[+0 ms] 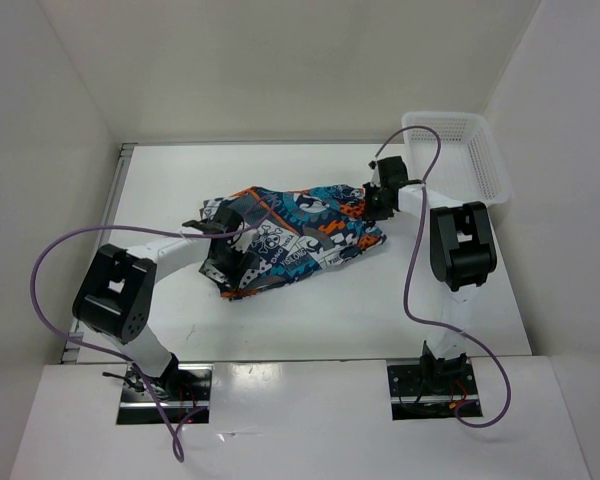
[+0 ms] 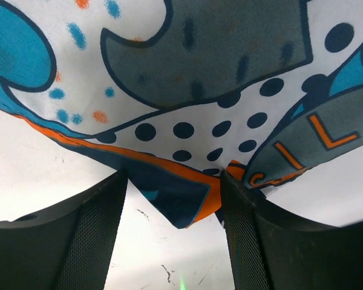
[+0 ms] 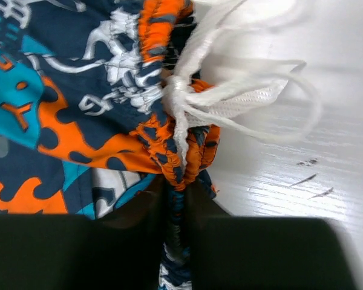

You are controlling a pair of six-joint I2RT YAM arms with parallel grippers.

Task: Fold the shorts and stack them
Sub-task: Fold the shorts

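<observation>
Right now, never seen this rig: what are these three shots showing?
Two robot arms are bolted at the near edge of a white table. The overhead view looks down on both: left arm, right arm. The other two pictures come from a camera on each wrist, looking along the fingers. On the table lies a crumpled pair of printed shorts; a white mesh basket sits at the far right corner. The right gripper is pinched shut on the shorts' waistband, beside the white drawstring. The left gripper stands open, a fabric corner between its fingers, not yet clamped.
</observation>
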